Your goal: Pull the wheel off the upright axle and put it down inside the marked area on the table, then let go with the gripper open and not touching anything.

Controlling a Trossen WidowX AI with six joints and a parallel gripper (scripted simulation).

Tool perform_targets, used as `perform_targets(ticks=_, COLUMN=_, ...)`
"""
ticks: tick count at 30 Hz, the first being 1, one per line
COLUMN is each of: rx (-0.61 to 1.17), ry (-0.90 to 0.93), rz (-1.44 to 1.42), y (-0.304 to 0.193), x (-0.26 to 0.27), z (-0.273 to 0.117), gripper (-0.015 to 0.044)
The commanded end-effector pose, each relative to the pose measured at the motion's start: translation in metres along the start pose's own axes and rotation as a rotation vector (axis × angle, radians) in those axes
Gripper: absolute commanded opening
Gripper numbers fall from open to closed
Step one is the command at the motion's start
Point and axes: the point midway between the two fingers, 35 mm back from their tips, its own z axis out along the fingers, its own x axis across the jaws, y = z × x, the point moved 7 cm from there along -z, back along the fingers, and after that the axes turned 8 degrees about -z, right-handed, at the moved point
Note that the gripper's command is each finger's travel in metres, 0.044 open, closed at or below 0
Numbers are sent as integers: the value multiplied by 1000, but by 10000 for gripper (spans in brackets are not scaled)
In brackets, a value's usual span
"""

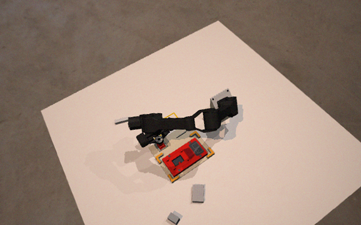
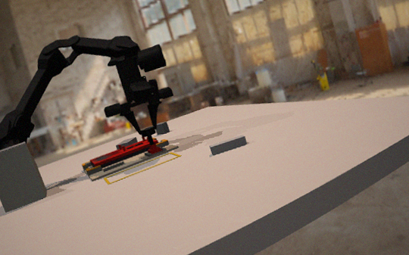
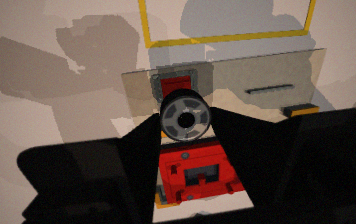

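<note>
Blurred warehouse hall behind, pale table (image 2: 265,175) up front. Black arm (image 2: 57,56) reaches over the red chassis (image 1: 184,157) on its tan base plate (image 3: 270,75), hiding the plate's near end in the top view. Gripper (image 3: 186,122) is clamped on the wheel (image 3: 185,118), held above the small red block beside the chassis; axle hidden behind the wheel. Yellow marked area (image 3: 225,37) lies just beyond the plate, cut off at the wrist view's top edge. Two grey blocks (image 1: 198,193) sit away from the chassis.

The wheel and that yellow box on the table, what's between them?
In the wrist view, past the wheel come a red block, the tan board's edge, then bare table before the yellow outline.
</note>
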Motion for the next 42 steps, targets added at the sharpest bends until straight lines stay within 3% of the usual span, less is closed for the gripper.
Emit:
perform_targets(ticks=1, rx=-4, ry=0, rz=-5, y=0, x=0, z=-2, gripper=0)
perform_targets(ticks=20, rx=-3, ry=0, rz=-4, y=0, x=0, z=-10, gripper=0)
perform_targets(ticks=32, rx=-4, ry=0, rz=-3, y=0, x=-2, z=-44, gripper=0)
perform_targets(ticks=42, rx=-8, ry=-2, rz=5, y=33, x=-26, z=-40, gripper=0)
